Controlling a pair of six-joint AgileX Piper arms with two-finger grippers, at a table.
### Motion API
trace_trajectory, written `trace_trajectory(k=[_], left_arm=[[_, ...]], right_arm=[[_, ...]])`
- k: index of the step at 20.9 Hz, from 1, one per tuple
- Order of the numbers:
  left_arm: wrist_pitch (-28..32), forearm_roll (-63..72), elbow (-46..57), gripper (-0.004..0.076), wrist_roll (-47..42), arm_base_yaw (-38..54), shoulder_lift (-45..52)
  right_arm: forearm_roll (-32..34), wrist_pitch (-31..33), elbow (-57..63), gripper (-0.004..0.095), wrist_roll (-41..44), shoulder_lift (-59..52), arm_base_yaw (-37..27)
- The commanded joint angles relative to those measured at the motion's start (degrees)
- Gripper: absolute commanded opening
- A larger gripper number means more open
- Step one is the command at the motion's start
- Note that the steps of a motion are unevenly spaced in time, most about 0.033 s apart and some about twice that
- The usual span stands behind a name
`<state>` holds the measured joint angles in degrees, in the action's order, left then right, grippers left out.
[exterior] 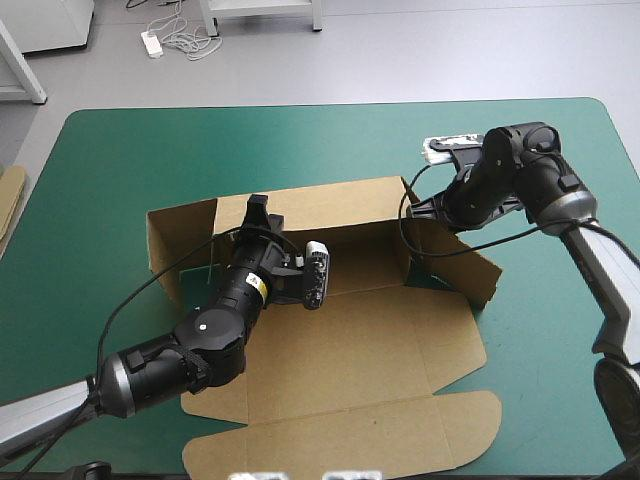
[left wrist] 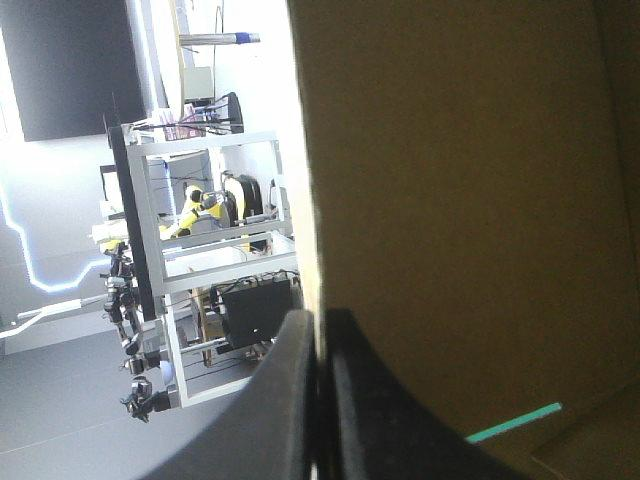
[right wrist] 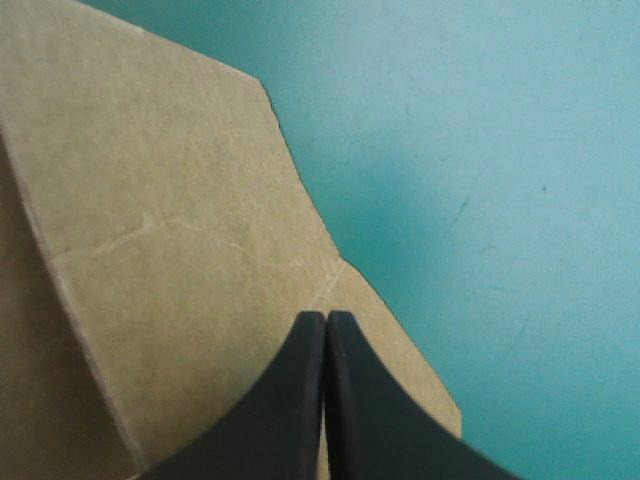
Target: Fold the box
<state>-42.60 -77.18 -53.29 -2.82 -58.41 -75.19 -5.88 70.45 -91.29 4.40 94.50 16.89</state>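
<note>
No text, number, brand or sign is being shown clearly enough to be read in any view. A small yellow label (exterior: pixel 258 284) is being carried on the arm behind the left gripper (left wrist: pixel 320 316), but its print is too small to be made out.

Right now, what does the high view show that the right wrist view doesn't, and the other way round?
Only the high view: the whole brown box, back wall raised, lid flat, the left jaws on that wall's top edge, and spare board at the table's left edge. Only the right wrist view: a pale crease across the side flap, with the right jaws shut on nothing above it. Both: brown board on the teal-green cover.
</note>
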Motion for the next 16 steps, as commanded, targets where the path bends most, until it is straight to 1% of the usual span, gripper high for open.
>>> trace_trajectory(k=[1,5,10,16], left_arm=[[-1.3,-2.9,-1.4,-0.0008,-0.7,-0.2,1.3],[-1.3,-2.9,-1.4,-0.0008,-0.7,-0.2,1.3],[-1.3,-2.9,-1.4,-0.0008,-0.9,-0.2,1.3],[-0.7,-2.9,-1.4,-0.0008,-1.4,-0.2,1.3]], right_arm=[[1.3,1.1,2.4,0.0001,1.4,-4.6,0.0],[1.8,1.1,5.8,0.0,1.9,-6.8,0.0],[0.8,0.9,14.5,0.0,2.3,-12.9,0.0],[-1.4,0.9,17.0,0.0,2.3,-16.6,0.0]])
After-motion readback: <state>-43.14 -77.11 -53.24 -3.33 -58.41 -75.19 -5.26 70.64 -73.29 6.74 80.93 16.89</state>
